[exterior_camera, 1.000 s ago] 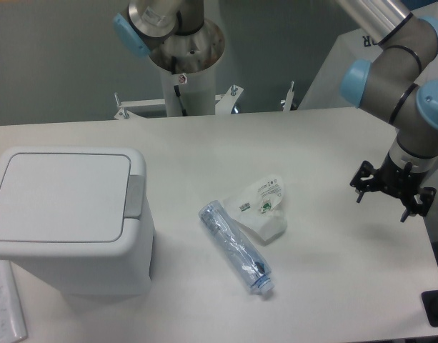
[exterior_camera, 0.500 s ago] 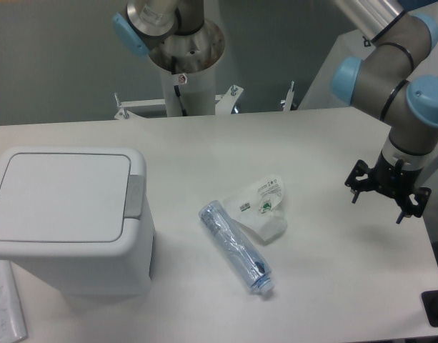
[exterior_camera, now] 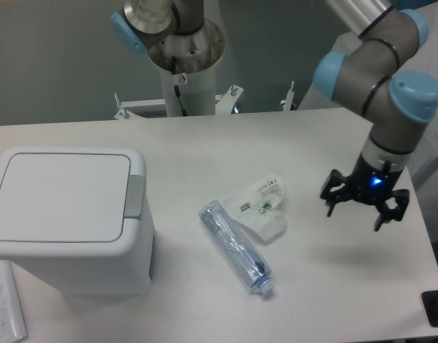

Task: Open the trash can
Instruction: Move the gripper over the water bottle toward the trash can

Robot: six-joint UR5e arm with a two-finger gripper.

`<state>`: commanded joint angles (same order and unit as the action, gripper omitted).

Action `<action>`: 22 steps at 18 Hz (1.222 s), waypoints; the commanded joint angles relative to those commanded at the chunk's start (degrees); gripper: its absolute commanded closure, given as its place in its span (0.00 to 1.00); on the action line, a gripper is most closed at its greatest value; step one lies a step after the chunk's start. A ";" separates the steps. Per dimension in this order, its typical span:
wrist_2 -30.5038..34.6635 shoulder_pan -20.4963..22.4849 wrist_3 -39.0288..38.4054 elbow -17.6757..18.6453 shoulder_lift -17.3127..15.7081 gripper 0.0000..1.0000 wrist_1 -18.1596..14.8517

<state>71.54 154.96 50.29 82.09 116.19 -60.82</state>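
Note:
The trash can (exterior_camera: 68,214) is a large white boxy bin at the left of the table. Its flat lid is shut and its grey push tab (exterior_camera: 135,196) sits on the lid's right edge. My gripper (exterior_camera: 356,211) hangs over the right side of the table, far to the right of the bin. Its black fingers (exterior_camera: 331,203) are spread open and hold nothing. A blue light glows on its wrist.
A clear crushed plastic bottle (exterior_camera: 235,247) lies on the table between the bin and the gripper. A crumpled clear wrapper (exterior_camera: 261,206) lies just right of it. Papers (exterior_camera: 6,309) lie at the front left corner. The arm's base column (exterior_camera: 184,64) stands behind the table.
The gripper has moved left and a little toward the front, nearer the wrapper and bottle. The bin, bottle and wrapper have not moved.

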 joint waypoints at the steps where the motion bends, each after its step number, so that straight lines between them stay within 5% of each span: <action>1: -0.26 -1.14 -2.89 -0.35 -0.17 0.00 0.00; 9: -10.01 -6.77 -19.43 -0.79 -3.69 0.00 1.32; 13: -14.58 -7.57 -21.81 0.09 -5.88 0.00 1.41; 22: -19.42 -10.46 -26.83 6.59 -14.85 0.00 1.58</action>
<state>52.12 144.50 23.47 88.68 101.34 -59.24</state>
